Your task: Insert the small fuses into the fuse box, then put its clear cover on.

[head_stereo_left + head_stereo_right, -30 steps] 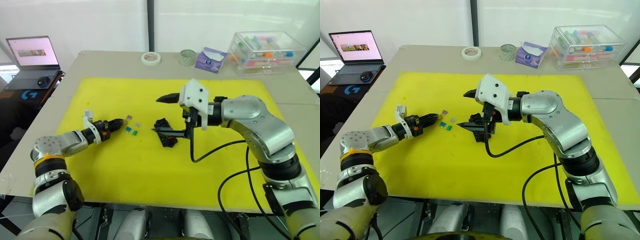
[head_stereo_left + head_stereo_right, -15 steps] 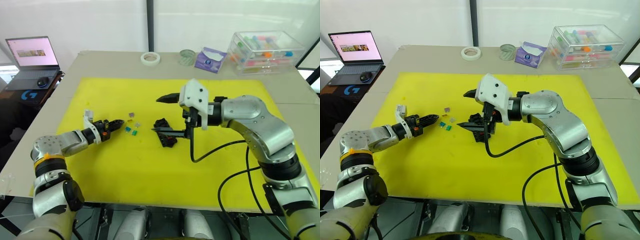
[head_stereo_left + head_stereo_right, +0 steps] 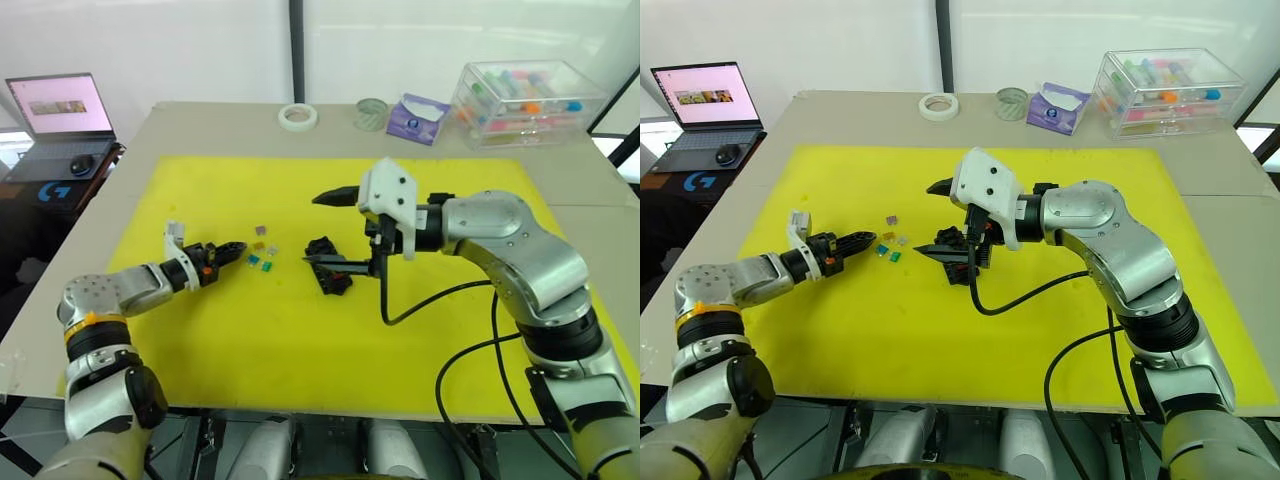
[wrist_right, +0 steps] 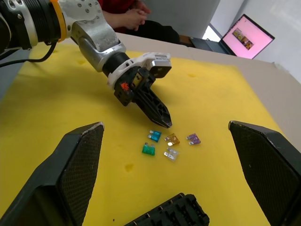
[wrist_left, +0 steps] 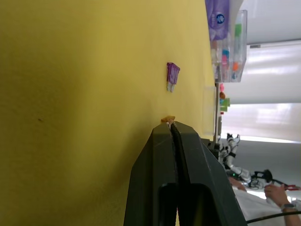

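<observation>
Clearly, from the head views the step in hand looks like picking the first of the fuses [image 3: 262, 252], which lie loose in a small cluster on the yellow mat [image 3: 250, 340] at left of centre. The left gripper [image 3: 236, 248] sits low, just left of that cluster, its tip aimed right toward it. The fuse box [image 3: 330, 274] lies just right of the fuses, its long axis running from far-left to near-right. The right gripper [image 3: 318, 228] hangs over the box with its fingers spread wide, one on the far side and one on the near side, holding nothing. To do the pick well, the left gripper would need to part its fingers first, then straddle a single fuse across its thin faces so the blades stay free for the slots.

Next, the left wrist view shows the left gripper's fingers [image 5: 160, 155] pressed together with nothing clearly between them. A yellow fuse [image 5: 168, 119] sits right at the tip and a purple fuse [image 5: 172, 75] lies farther off, flat on the mat.

Finally, the right wrist view shows the pieces spread in a small cluster beside the tip: teal, green, amber, grey, purple. The edge of the box lies nearer this camera, its slotted face up.
</observation>
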{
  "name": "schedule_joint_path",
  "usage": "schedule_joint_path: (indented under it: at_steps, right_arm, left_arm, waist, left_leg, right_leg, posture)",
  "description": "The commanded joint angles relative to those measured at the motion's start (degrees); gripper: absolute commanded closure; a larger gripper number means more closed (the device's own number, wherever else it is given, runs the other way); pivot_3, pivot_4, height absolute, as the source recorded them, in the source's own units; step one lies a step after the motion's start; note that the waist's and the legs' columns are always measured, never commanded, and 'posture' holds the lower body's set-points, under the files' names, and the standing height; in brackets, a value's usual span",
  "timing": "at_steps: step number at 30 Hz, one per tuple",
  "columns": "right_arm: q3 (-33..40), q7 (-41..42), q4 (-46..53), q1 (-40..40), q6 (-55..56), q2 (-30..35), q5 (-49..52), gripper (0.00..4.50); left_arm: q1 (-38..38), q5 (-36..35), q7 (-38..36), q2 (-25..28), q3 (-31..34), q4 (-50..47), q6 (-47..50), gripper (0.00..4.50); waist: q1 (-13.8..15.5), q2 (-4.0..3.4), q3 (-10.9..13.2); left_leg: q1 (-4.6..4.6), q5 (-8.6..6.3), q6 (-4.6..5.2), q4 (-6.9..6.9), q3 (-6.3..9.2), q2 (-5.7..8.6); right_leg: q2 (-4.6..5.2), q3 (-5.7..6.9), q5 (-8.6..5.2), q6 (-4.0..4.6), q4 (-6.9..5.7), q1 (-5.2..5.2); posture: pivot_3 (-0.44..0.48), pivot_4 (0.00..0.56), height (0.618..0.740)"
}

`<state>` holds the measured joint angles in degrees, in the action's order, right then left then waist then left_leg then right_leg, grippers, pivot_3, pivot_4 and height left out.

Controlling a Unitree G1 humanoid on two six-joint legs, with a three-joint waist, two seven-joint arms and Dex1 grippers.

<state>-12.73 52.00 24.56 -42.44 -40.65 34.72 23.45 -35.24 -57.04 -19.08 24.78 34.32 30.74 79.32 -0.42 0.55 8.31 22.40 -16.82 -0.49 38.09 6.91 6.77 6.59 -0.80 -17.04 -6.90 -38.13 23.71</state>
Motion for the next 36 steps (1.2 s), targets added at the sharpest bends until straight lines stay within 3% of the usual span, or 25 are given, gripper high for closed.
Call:
schedule_joint_path:
  at_steps: [1,4,5,7,12,22,36]
  right_arm:
    - [0.7,0.0,1.7,-1.0,1.1,-0.2,0.2,0.0]
    - [0.7,0.0,1.6,-1.1,1.2,-0.2,0.2,0.0]
    - [0.8,0.0,1.6,-1.0,1.2,-0.2,0.1,0.0]
    - [0.8,0.0,1.6,-1.0,1.2,-0.2,0.1,0.0]
    - [0.8,-0.1,1.7,-0.9,1.2,-0.2,0.1,0.0]
    - [0.7,-0.2,1.8,-0.8,1.2,-0.3,0.1,0.0]
    - [0.7,-0.6,2.5,-0.5,1.1,-0.6,0.3,0.0]
  left_arm:
    - [2.2,1.8,-2.6,0.6,-3.5,-2.1,0.6,4.48]
    - [2.7,2.9,-5.4,1.5,-5.8,-5.0,-1.0,4.48]
    - [2.8,2.8,-6.3,1.9,-6.2,-5.6,-1.0,4.29]
    - [2.6,2.6,-7.7,2.5,-6.4,-6.1,-0.6,3.88]
    - [0.7,3.0,-8.3,3.2,-5.6,-4.5,0.2,2.29]
    - [-2.1,3.9,-6.6,3.1,-3.5,1.9,2.7,2.29]
    - [-4.8,6.9,-6.4,7.3,-2.2,8.6,11.1,2.29]
  waist:
    - [-0.3,0.0,0.0]
    - [-0.3,0.0,0.0]
    - [-0.3,0.0,0.0]
    - [-0.3,0.01,0.0]
    - [-0.2,0.03,0.0]
    - [-0.2,0.05,0.0]
    - [-0.7,0.05,0.0]
  left_leg:
    - [0.0,0.0,0.0,-0.01,0.0,0.0]
    - [0.0,0.0,0.0,-0.04,0.0,0.0]
    - [0.0,0.0,0.0,-0.05,0.0,-0.01]
    - [0.01,0.0,0.0,-0.05,0.0,-0.01]
    - [0.02,0.0,0.0,-0.05,0.0,-0.01]
    - [0.03,0.0,0.0,-0.04,0.0,-0.01]
    - [0.03,0.0,0.0,-0.13,0.0,-0.01]
  right_leg:
    - [0.0,0.0,0.0,0.0,0.01,0.0]
    - [-0.01,0.0,0.0,0.0,0.01,0.03]
    - [0.0,0.0,0.0,0.0,0.02,0.03]
    - [-0.01,0.0,0.0,0.0,0.02,0.03]
    - [-0.01,0.0,0.0,0.0,0.04,0.03]
    - [-0.01,0.0,0.0,0.0,0.03,0.04]
    - [-0.1,-0.15,0.0,0.0,-0.03,0.26]
  posture:
    - [0.0,0.15,0.74]
    - [0.0,0.15,0.74]
    - [0.0,0.15,0.74]
    - [0.0,0.15,0.74]
    - [0.0,0.15,0.74]
    - [0.0,0.15,0.74]
    - [0.0,0.15,0.74]
